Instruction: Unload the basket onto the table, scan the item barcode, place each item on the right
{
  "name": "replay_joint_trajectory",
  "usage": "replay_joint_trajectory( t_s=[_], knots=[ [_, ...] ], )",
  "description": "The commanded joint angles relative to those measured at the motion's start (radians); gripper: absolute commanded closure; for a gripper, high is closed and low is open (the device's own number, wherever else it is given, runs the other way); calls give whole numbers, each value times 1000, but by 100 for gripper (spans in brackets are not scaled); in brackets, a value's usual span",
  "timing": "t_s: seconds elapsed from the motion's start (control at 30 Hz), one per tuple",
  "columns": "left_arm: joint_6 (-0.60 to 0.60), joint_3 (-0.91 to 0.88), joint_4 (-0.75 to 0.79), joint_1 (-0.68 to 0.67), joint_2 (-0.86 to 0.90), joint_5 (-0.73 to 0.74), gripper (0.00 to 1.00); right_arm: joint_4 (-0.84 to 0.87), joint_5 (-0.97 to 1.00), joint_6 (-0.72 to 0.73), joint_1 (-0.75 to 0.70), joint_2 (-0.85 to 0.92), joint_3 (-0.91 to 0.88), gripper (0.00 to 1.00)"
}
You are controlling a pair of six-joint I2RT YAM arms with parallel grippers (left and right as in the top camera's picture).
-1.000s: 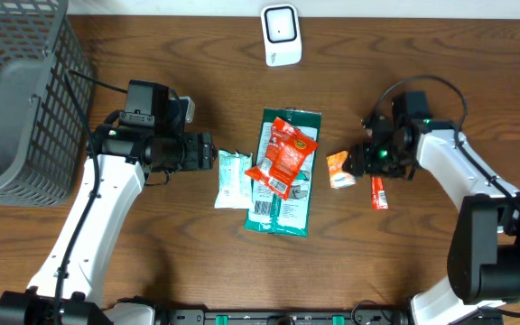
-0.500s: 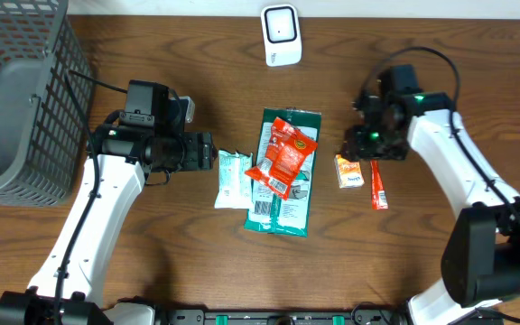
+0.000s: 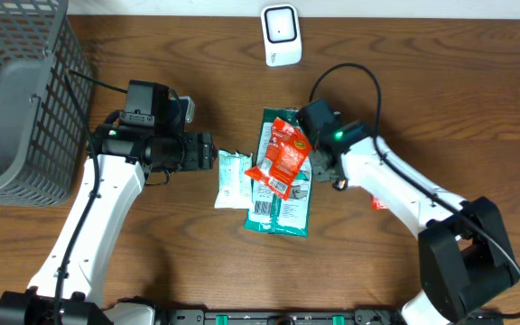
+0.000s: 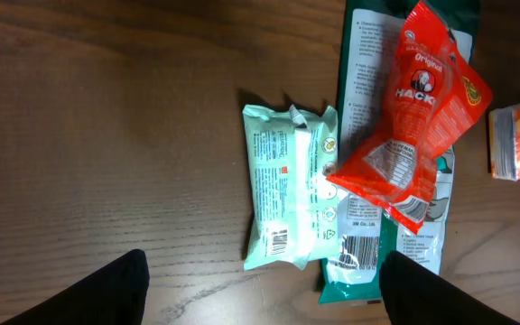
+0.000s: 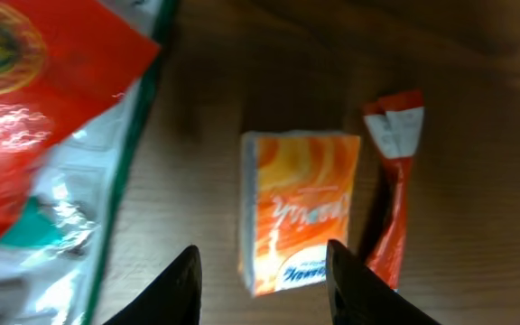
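The box [image 5: 301, 212] lies flat on the table [image 5: 477, 108], straight ahead of the right gripper [image 5: 262, 257] in the middle of the wrist view. Its long axis runs up and down that frame, tilted a little, so the two fingers stand either side of its narrow width at the lower end. The fingers are apart. I cannot tell whether either pad touches the cardboard, and nothing is lifted.

In the overhead view this places the box just right of centre, mostly hidden under the right arm. The left gripper [image 4: 264, 271] hangs wide apart at centre left, well away from it, so the right arm is plainly the nearer one. The scanner [image 3: 281, 34] stands at top centre, beyond the red packet [image 3: 283, 155].

The box is small, with orange and white swirls, a pale upper edge and lettering near its lower end. No barcode shows on the upturned face; it is probably on another side. A thin red sachet [image 5: 395, 194] lies just beside the box on the right, close enough to be caught in a pinch.
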Motion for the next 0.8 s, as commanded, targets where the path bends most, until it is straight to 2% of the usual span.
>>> replay_joint_trajectory(
  t_s=[0.0, 0.23, 0.6, 0.77],
  knots=[
    [-6, 11, -3, 1, -9, -10, 18, 40, 126, 35, 9, 3, -39, 61],
    [-6, 11, -3, 1, -9, -10, 18, 129, 113, 24, 9, 9, -85, 62],
    [-6, 11, -3, 1, -9, -10, 18, 150, 109, 25, 9, 15, -129, 63],
    [-6, 11, -3, 1, -9, -10, 18, 231, 109, 25, 9, 16, -195, 62]
  ],
)
